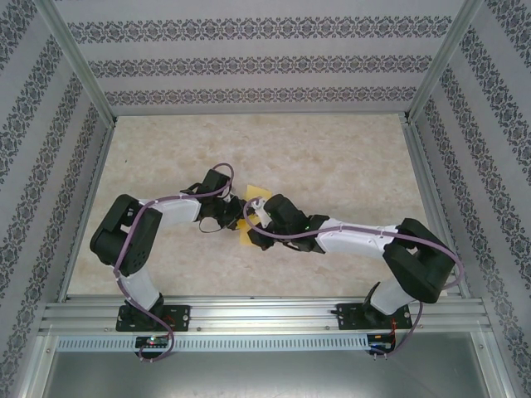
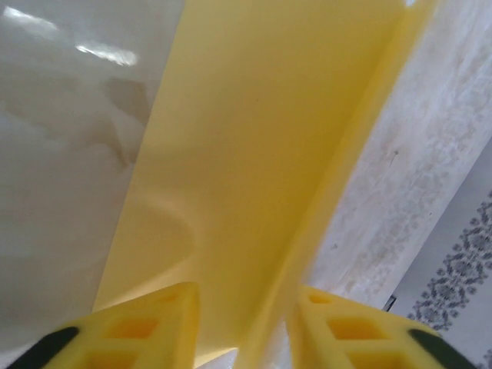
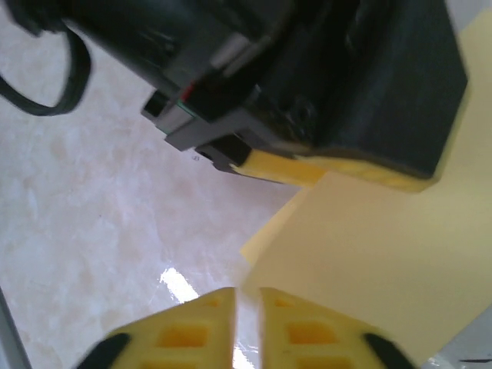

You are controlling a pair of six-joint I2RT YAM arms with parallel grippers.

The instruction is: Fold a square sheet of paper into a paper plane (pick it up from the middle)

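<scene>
Left gripper (image 2: 244, 300): jaws apart, straddling a raised fold of the square sheet of paper (image 2: 254, 154). Right gripper (image 3: 247, 298): barely parted, empty, beside the sheet's corner. The sheet lies mid-table (image 1: 348, 166). You're likely mid-fold; next, pinch and crease.

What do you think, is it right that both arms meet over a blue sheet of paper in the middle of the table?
Not quite: the paper is yellow, not blue, as the top external view shows. So the left arm and right arm meet over a yellow sheet in the middle of the table.
</scene>
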